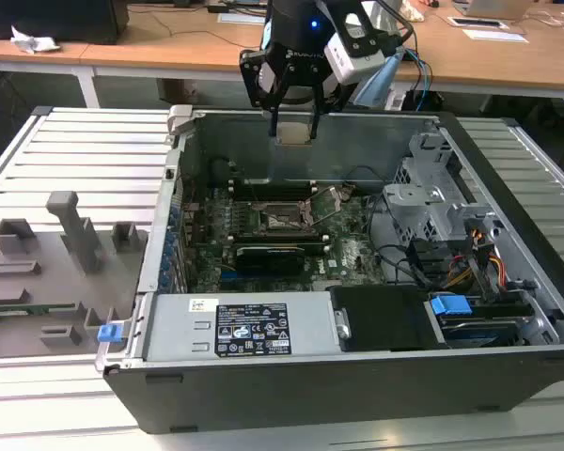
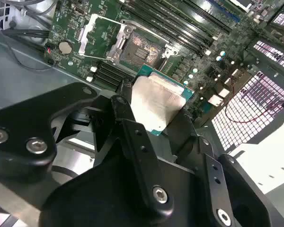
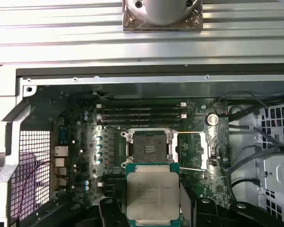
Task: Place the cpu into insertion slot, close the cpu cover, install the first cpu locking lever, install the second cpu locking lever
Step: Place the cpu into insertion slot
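Observation:
My gripper (image 1: pixel 293 120) hangs above the motherboard of the open computer case (image 1: pixel 160 235), shut on the cpu (image 1: pixel 293 132), a pale silvery square chip on a green board. Both wrist views show the cpu (image 3: pixel 152 194) (image 2: pixel 157 101) clamped between the black fingers (image 3: pixel 110 210) (image 2: pixel 125 101). The insertion slot (image 1: pixel 282 218) (image 3: pixel 150 146) (image 2: pixel 139 47), a dark square socket with a metal rim, lies bare on the motherboard below. The cpu cover (image 3: pixel 203 150) (image 2: pixel 97 34) is swung open beside the slot. Thin wire levers (image 3: pixel 191 169) stand loose near it.
Memory slots (image 3: pixel 142 112) run beside the socket. A labelled power supply (image 1: pixel 249 329) lies at the near wall of the case. A drive cage (image 1: pixel 432 202) and cables (image 1: pixel 479 263) are at the exterior view's right. A grey fixture plate (image 1: pixel 47 272) lies outside the case at the left.

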Robot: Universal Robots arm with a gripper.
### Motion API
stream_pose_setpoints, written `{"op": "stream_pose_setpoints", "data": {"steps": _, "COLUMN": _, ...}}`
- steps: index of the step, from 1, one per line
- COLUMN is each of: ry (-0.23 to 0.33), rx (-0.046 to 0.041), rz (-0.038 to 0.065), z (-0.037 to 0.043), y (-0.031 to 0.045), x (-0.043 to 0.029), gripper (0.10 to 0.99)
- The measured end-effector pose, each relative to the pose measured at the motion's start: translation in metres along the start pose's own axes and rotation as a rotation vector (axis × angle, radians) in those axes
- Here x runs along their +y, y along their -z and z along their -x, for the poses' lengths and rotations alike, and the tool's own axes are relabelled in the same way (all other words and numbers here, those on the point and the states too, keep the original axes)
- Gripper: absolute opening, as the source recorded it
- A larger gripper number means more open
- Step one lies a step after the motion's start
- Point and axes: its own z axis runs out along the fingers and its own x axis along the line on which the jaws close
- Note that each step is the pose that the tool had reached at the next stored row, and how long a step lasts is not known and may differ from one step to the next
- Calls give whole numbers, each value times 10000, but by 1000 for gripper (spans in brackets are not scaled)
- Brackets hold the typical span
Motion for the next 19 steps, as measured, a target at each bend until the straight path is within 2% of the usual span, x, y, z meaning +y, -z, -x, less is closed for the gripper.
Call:
{"op": "stream_pose_setpoints", "data": {"steps": 7, "ry": -98, "rx": -9, "rz": 2, "z": -1, "y": 0, "x": 0, "gripper": 537}}
{"op": "stream_pose_setpoints", "data": {"steps": 19, "ry": -789, "rx": -71, "rz": 16, "z": -3, "y": -1, "x": 0, "gripper": 537}}
